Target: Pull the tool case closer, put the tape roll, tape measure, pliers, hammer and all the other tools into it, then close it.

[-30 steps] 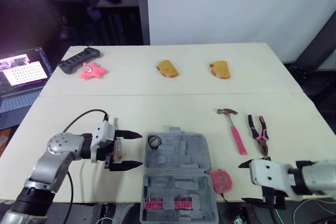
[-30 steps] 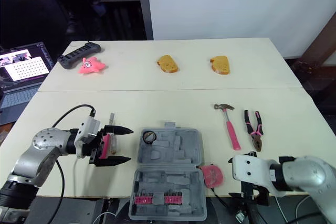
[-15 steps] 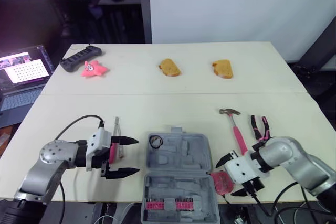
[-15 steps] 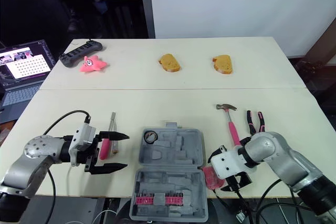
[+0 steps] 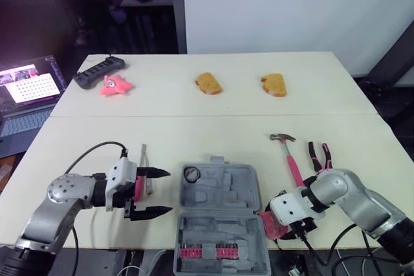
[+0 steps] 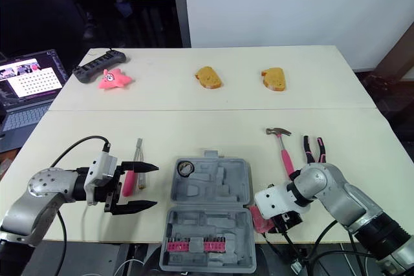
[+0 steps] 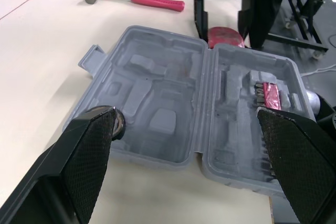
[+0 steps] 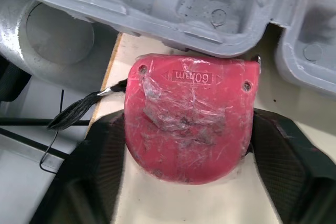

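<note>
The grey tool case (image 5: 220, 214) lies open at the table's front middle. A black tape roll (image 5: 191, 174) sits in its far left corner, and a strip of pink bits (image 5: 202, 252) in the near half. My left gripper (image 5: 169, 191) is open just left of the case, with a pink-handled screwdriver (image 6: 132, 174) on the table beside it. The red tape measure (image 8: 191, 114) rests at the case's right side, near the table's front edge. My right gripper (image 5: 279, 219) is open, with one finger close against each side of it. The hammer (image 5: 291, 163) and pliers (image 5: 319, 158) lie further right.
Two pieces of bread (image 5: 207, 83) (image 5: 274, 85), a pink star toy (image 5: 114, 85) and a black controller (image 5: 97, 71) lie at the far side. A laptop (image 5: 29, 92) stands off the table's left. The case's near part sticks out over the table's front edge.
My right gripper has moved left and lower, so its fingers now stand around the tape measure. The left gripper and the tools have not moved.
</note>
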Tool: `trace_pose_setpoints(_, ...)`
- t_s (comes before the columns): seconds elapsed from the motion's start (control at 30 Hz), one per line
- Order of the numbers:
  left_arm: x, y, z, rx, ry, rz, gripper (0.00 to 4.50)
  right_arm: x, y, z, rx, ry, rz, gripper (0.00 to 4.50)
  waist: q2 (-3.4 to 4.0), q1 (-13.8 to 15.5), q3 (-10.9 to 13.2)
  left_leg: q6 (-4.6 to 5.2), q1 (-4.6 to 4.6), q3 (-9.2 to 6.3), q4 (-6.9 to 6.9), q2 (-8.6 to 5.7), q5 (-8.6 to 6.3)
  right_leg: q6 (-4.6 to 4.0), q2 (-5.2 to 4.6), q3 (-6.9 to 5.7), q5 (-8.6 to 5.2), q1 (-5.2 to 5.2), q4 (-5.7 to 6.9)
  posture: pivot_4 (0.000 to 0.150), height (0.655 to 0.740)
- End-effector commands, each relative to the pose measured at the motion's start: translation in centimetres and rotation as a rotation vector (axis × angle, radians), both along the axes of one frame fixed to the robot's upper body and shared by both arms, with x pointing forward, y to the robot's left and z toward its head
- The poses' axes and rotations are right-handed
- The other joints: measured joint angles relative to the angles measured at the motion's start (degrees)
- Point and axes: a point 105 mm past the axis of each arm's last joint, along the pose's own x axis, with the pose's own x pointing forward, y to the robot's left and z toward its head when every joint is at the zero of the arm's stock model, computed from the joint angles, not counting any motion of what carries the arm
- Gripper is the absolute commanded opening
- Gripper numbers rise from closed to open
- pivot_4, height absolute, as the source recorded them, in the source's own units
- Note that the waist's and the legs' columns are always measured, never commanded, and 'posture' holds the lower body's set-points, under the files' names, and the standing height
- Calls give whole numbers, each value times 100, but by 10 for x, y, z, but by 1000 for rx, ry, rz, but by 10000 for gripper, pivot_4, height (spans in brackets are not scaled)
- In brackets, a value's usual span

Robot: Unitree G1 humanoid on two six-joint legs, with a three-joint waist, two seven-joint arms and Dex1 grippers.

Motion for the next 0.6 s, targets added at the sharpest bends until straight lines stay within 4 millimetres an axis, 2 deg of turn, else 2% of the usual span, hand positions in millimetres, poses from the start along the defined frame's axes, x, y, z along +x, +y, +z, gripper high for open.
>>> trace_pose_setpoints(0.03,1,1,9,-12,-36,2,45000,1,2,3,32,-9,-28,28824,0,-3,0,0,0,0,0,0,0,0,0,0,0,0,0,1500,7400)
trace_pose_setpoints(0.13,3,1,9,-13,-37,3,45000,1,-1,6,40,-19,-45,28824,0,-2,0,0,0,1,0,0,0,-1,0,0,1,0,0,1500,7400)
trace_pose_setpoints(0.23,7,1,9,-12,-42,7,45000,5,-1,32,108,-67,-96,28824,7,8,4,0,-2,1,0,-1,0,-1,-1,1,1,-2,0,1500,7400)
trace_pose_setpoints(0.3,9,2,8,-13,-45,14,45000,11,2,60,150,-97,-168,28824,11,3,6,0,-2,1,2,-1,0,0,-2,2,2,-2,1,1500,7400)
trace_pose_setpoints(0.33,11,2,8,-13,-46,19,45000,15,7,75,182,-103,-214,28824,12,-8,6,-1,-5,1,3,-1,1,-1,-2,2,4,-4,2,1500,7400)
trace_pose_setpoints(0.43,14,4,7,-14,-46,28,45000,24,22,100,231,-123,-287,28824,13,-32,6,-1,-2,3,2,7,0,-7,5,5,9,-7,2,1500,7400)
trace_pose_setpoints(0.53,18,5,7,-13,-48,33,45000,42,43,111,217,-153,-335,28824,12,-34,6,-1,-4,2,-2,10,1,-7,9,5,9,-13,2,1500,7400)
trace_pose_setpoints(0.6,19,5,7,-13,-49,33,45000,49,52,111,195,-168,-335,28824,12,-14,6,-2,-9,1,-2,9,1,-7,8,4,9,-17,2,1500,7400)
